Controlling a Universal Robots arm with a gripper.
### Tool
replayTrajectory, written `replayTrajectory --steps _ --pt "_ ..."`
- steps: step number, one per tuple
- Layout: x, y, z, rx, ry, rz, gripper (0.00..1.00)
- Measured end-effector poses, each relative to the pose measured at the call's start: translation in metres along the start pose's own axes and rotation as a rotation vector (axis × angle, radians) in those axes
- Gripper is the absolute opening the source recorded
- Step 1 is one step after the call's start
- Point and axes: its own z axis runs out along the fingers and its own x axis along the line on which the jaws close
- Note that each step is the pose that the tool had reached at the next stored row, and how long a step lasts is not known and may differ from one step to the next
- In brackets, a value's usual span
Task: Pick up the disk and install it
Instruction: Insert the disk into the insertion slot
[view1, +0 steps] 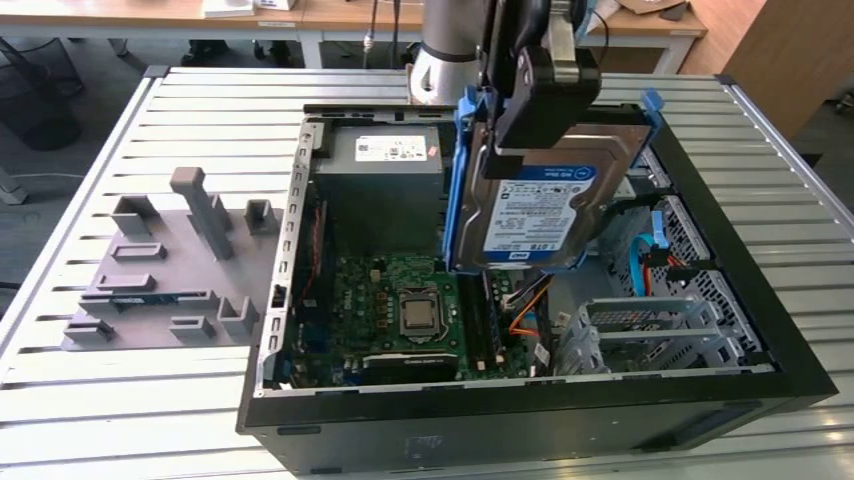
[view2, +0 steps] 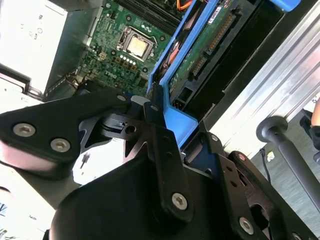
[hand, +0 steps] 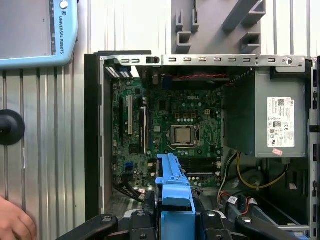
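- I have the gripper (view1: 537, 150) pinching the disk (view1: 541, 215) by its blue bracket (view2: 177, 120), label towards the camera, upper centre of the exterior view.
- The disk hangs tilted over the open computer case (view1: 534, 412), above the motherboard (view1: 374, 300).
- In my judgement, a firm grip, a squared bracket and clearance from the orange cables (view1: 527, 300) matter most.

exterior view: high, angled down into open computer case (view1: 534, 425) | first wrist view: straight down onto motherboard (hand: 170, 115) | second wrist view: close, slanted past gripper (view2: 172, 117) and disk (view2: 205, 50) | shared: motherboard in all three
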Motion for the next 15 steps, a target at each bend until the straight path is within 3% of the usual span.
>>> replayTrajectory --steps 15 --pt "0.0068 -0.0009 0.0009 -0.0001 0.0002 0.000 0.36"
